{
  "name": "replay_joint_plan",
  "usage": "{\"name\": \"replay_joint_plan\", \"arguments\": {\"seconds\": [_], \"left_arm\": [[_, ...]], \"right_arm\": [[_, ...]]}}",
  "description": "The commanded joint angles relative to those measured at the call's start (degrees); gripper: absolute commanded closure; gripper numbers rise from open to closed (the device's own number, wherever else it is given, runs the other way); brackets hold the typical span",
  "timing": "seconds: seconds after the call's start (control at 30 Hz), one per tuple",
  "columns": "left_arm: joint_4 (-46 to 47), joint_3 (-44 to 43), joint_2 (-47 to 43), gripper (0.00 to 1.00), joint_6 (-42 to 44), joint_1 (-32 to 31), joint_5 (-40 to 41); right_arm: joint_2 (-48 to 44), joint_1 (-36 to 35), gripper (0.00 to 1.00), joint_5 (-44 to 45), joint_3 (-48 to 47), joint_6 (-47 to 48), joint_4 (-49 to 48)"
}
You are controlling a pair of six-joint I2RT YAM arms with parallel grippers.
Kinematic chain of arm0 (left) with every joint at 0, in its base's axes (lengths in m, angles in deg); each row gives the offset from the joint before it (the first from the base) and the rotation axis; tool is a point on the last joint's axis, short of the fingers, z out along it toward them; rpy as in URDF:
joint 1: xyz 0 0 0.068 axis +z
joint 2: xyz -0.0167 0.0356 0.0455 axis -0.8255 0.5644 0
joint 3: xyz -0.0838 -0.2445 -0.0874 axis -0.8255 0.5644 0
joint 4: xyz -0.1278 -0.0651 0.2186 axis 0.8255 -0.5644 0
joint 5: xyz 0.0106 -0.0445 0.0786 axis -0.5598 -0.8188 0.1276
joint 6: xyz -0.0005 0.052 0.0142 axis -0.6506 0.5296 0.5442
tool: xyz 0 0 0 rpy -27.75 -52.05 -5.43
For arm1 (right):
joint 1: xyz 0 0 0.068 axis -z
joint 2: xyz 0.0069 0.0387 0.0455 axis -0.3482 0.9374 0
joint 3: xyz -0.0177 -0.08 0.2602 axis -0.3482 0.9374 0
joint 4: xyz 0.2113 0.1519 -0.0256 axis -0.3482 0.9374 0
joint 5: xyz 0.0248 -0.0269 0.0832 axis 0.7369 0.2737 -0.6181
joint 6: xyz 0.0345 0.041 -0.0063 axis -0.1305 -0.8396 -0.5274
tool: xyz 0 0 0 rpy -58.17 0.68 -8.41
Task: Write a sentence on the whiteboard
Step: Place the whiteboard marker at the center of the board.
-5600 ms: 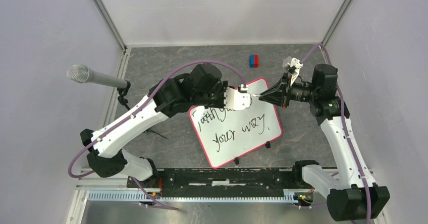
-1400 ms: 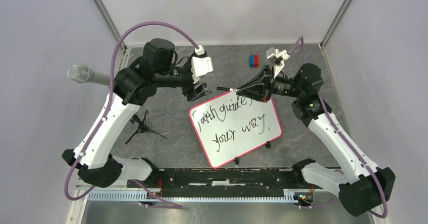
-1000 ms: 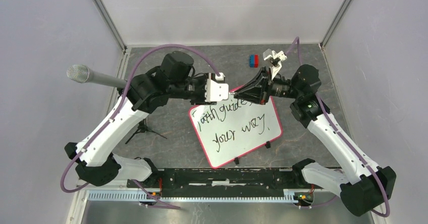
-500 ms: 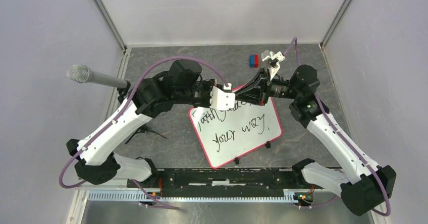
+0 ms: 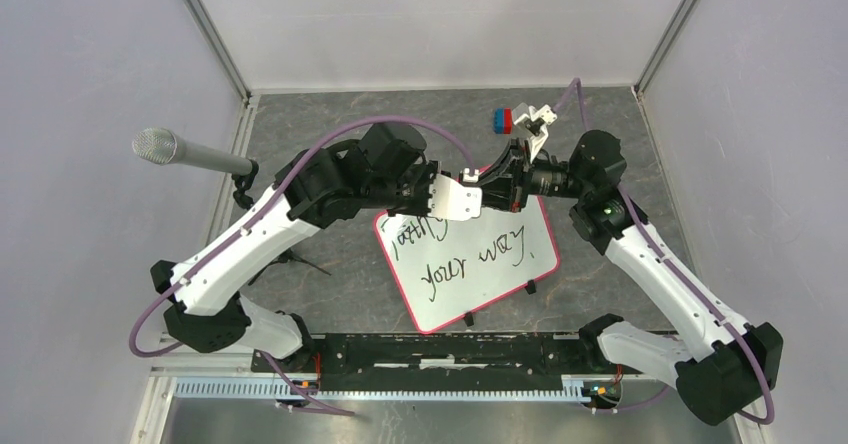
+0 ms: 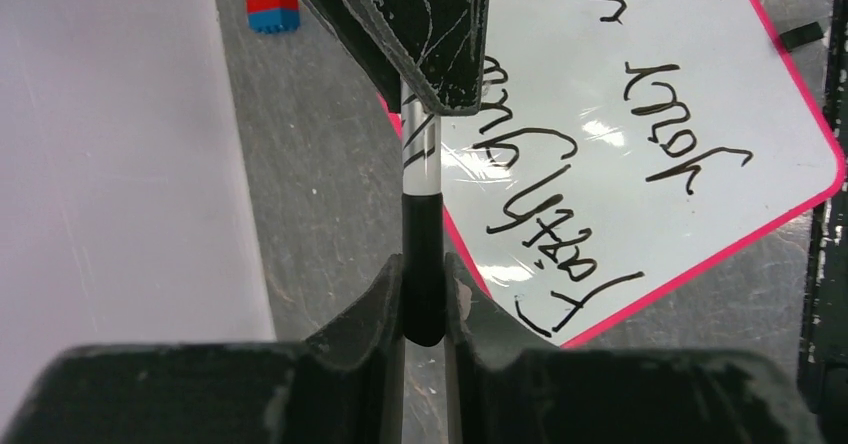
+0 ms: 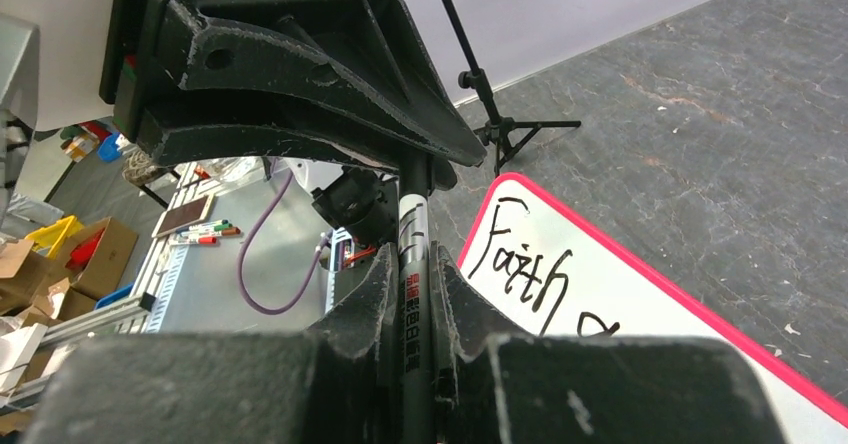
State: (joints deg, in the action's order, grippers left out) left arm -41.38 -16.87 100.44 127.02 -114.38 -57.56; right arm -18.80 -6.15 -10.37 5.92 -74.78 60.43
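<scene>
Shows left claw (image 6: 424,286) clamped on marker (image 6: 421,144) cap, right claw (image 7: 415,276) gripping barrel, both above far edge of whiteboard (image 5: 480,294); places whiteboard askew on counter (image 5: 350,294) between arms; shows sentence (image 5: 500,248) in two black lines.

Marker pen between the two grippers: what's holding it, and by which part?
Both grippers hold the black-and-white marker pen: the left gripper pinches its black end, and the right gripper clamps the printed barrel.
</scene>
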Motion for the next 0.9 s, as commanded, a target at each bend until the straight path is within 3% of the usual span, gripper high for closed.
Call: {"name": "replay_joint_plan", "arguments": {"seconds": [0.0, 0.17, 0.23, 0.33, 0.43, 0.5, 0.6, 0.87], "left_arm": [[13.45, -3.47, 3.85, 0.98, -5.64, -3.55, -10.56], [13.07, -3.12, 3.45, 0.97, -6.35, -3.57, -12.25], [11.62, -0.93, 2.13, 0.98, -3.45, -3.55, -9.87], [10.3, 5.48, -2.11, 0.98, 2.96, -3.05, -7.32], [8.01, 11.19, -6.58, 0.98, 10.76, -2.56, -6.38], [6.89, 13.92, -8.77, 0.98, 16.45, -2.68, -5.71], [6.51, 15.42, -9.83, 0.98, 21.15, -2.9, -4.39], [3.55, 13.45, -7.57, 0.97, 29.44, -4.51, -0.68]], "right_arm": [[1.04, -4.41, 1.0, 0.41, 0.01, -0.93, -4.13], [1.15, -4.78, 0.99, -0.79, -1.01, 0.43, -2.98], [1.22, -4.36, 0.88, -0.17, -4.61, 8.77, 6.83], [1.46, -2.3, 0.58, 1.71, -11.67, 23.11, 25.16], [1.91, 0.29, 0.34, 2.77, -16.27, 32.84, 36.99], [2.08, 0.44, 0.27, 3.84, -17.38, 36.25, 41.88], [2.93, 0.22, 0.21, 2.63, -17.57, 37.29, 44.45], [5.06, -3.82, 0.24, 2.14, -16.09, 38.93, 47.92]]}}
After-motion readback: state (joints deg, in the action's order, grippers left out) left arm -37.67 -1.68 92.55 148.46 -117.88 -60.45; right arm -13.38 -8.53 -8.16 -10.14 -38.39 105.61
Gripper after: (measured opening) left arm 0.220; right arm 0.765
